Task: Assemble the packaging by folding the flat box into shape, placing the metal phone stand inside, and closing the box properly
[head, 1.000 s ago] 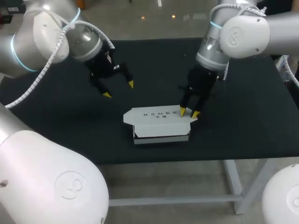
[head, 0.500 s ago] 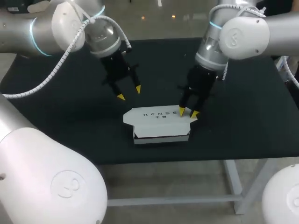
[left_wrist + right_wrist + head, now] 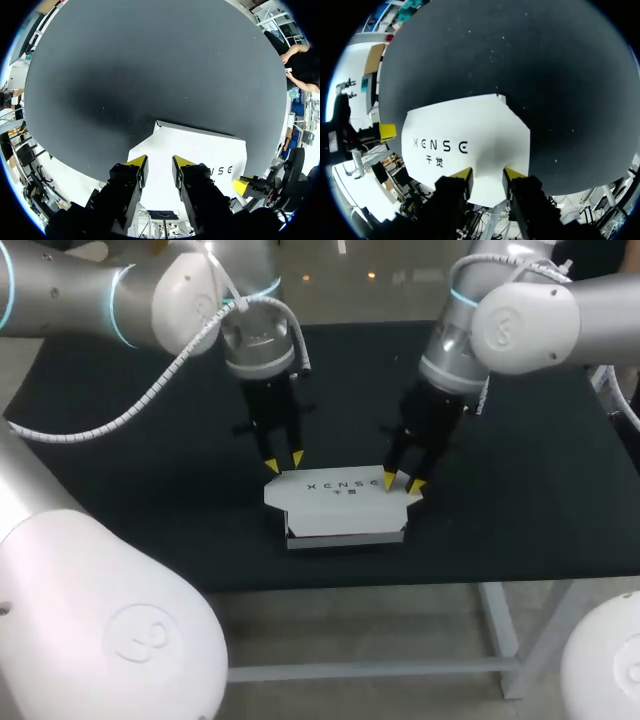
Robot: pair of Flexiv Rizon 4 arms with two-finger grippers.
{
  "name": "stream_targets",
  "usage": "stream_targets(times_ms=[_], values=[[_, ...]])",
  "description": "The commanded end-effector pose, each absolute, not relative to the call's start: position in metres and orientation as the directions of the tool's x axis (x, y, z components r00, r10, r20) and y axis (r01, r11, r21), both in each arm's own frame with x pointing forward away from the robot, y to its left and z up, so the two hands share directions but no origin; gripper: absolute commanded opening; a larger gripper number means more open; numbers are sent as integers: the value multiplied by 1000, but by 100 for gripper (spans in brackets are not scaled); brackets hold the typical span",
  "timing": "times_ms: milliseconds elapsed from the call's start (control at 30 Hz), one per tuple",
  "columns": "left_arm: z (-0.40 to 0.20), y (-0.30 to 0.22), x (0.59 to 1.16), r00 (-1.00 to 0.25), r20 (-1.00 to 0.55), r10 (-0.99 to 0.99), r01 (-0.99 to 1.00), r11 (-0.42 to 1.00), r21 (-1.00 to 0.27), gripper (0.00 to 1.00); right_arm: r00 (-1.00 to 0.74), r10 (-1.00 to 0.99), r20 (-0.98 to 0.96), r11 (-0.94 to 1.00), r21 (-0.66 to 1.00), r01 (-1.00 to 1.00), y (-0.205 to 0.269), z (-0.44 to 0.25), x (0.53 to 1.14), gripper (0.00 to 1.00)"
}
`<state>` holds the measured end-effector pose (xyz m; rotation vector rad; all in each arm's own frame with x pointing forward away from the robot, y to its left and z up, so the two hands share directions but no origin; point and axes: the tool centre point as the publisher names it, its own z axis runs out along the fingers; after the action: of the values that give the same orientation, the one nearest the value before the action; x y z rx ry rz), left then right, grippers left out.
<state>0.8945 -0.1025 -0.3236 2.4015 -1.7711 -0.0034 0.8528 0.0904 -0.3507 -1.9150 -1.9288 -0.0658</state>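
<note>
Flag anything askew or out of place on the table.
The white box looks unfinished: its lid lies loose over the body, not tucked in, with its corners sticking out past both ends. Nothing else stands out.

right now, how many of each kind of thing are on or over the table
white box: 1
claw: 2 (left claw, right claw)
total: 3
</note>
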Motion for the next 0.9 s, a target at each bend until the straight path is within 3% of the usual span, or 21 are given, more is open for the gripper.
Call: stream_targets(times_ms=[33, 200, 300, 900], values=[[-327, -102, 887, 297, 110, -948, -951, -285, 119, 37, 36, 945, 324, 48, -248, 967, 89, -351, 849, 41], [-332, -104, 877, 278, 130, -952, -959, -267, 92, 38, 36, 945, 326, 47, -245, 969, 90, -352, 848, 41], [-334, -103, 873, 260, 151, -954, -965, -252, 73, 45, 36, 944, 328, 47, -241, 969, 90, -352, 847, 41], [-346, -104, 863, 219, 150, -964, -976, -214, 45, 42, 35, 945, 324, 44, -235, 971, 94, -356, 844, 40]])
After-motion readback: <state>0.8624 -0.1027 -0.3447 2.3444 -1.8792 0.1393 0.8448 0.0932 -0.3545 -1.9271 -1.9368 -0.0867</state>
